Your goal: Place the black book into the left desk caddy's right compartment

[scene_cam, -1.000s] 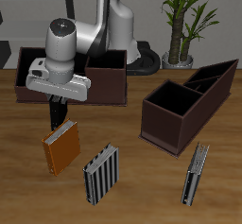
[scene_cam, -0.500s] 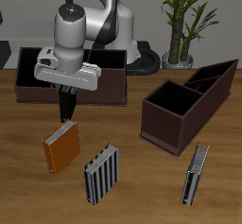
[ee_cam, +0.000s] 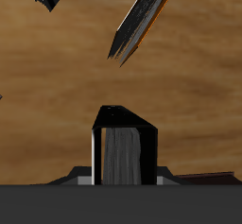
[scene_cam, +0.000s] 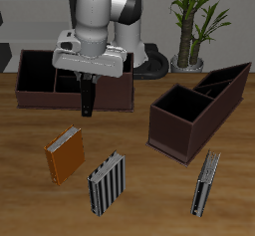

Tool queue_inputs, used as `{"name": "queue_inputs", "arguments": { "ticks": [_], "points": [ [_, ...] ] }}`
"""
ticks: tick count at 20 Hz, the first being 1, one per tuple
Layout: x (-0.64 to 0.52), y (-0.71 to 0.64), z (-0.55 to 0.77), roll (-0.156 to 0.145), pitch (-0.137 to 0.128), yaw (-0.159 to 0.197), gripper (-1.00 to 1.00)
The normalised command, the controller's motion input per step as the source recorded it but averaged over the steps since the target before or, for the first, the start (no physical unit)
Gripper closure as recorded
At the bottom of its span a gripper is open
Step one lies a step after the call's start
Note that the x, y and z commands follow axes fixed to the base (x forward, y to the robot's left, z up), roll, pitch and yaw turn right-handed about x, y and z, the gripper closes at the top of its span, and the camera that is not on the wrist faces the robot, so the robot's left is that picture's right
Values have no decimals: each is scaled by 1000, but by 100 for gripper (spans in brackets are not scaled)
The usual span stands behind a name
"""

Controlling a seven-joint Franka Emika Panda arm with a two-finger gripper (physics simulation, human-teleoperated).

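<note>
My gripper (scene_cam: 88, 81) is shut on the black book (scene_cam: 88, 101), which hangs upright below it, above the table in front of the long low caddy. In the wrist view the book (ee_cam: 121, 147) shows black covers and grey page edges between my gripper (ee_cam: 121, 171). The left desk caddy (scene_cam: 199, 106) is the long low maroon-brown one just behind the book. Its right compartment (scene_cam: 183, 111) is the section at its right end, toward the back of the table.
The longer, lower caddy (scene_cam: 70, 99) stands just behind the held book. An orange book (scene_cam: 66, 155) and a striped book (scene_cam: 105, 182) stand near the front. A thin dark upright book (scene_cam: 206, 183) stands in front of the right caddy. A potted plant (scene_cam: 194, 26) stands at the back.
My gripper has risen and moved sideways with the black book, away from the orange book and toward the left desk caddy.
</note>
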Motion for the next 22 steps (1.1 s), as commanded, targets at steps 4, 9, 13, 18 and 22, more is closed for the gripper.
{"name": "queue_inputs", "arguments": {
  "ticks": [4,9,13,18,22],
  "points": [
    [81,492,513,4,-10,46,100],
    [45,484,399,16,1,69,100],
    [47,380,374,-8,1,38,100],
    [65,505,379,15,-13,46,100],
    [38,666,221,34,-5,44,100]
  ]
}}
